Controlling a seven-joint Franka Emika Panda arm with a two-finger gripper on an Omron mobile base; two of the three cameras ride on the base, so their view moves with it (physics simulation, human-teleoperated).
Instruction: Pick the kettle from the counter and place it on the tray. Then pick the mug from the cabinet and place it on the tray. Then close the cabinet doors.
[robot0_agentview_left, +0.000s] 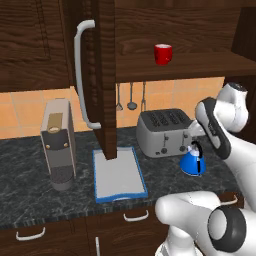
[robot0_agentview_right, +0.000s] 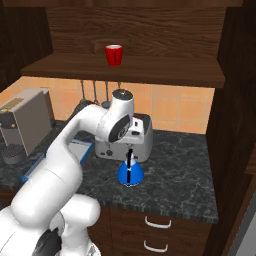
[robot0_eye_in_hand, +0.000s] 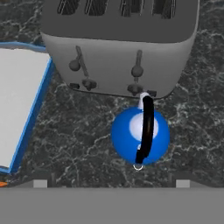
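Hovering above the kettle (robot0_eye_in_hand: 140, 133), the claw (robot0_eye_in_hand: 111, 183) has its two tips spread wide apart, low in the hand view, with nothing between them; it is open and holds nothing. From the right side the hand sits over the kettle (robot0_agentview_right: 130, 173), in front of the toaster (robot0_agentview_right: 142, 140).

That little blue kettle (robot0_agentview_left: 193, 162) stands upright on the dark speckled table (robot0_agentview_left: 30, 195), just in front of the silver toaster (robot0_agentview_left: 162, 131), its black handle arching over the white top. Seen from the hand, the handle runs nearly straight toward the toaster (robot0_eye_in_hand: 120, 43), and the kettle almost touches its front.

Left of the toaster lies the tray (robot0_agentview_left: 120, 176), flat on the table, grey with a blue rim, bare. Its edge shows at the left of the hand view too (robot0_eye_in_hand: 33, 113). A coffee machine (robot0_agentview_left: 57, 142) stands further left.

Up above, the red mug (robot0_agentview_left: 163, 53) sits on the shelf of the cabinet (robot0_agentview_left: 200, 65), well apart from everything below. One of the cabinet doors (robot0_agentview_left: 102, 75) hangs open, swung out over the tray, its silver bar handle facing left. The mug (robot0_agentview_right: 113, 54) looks upright.
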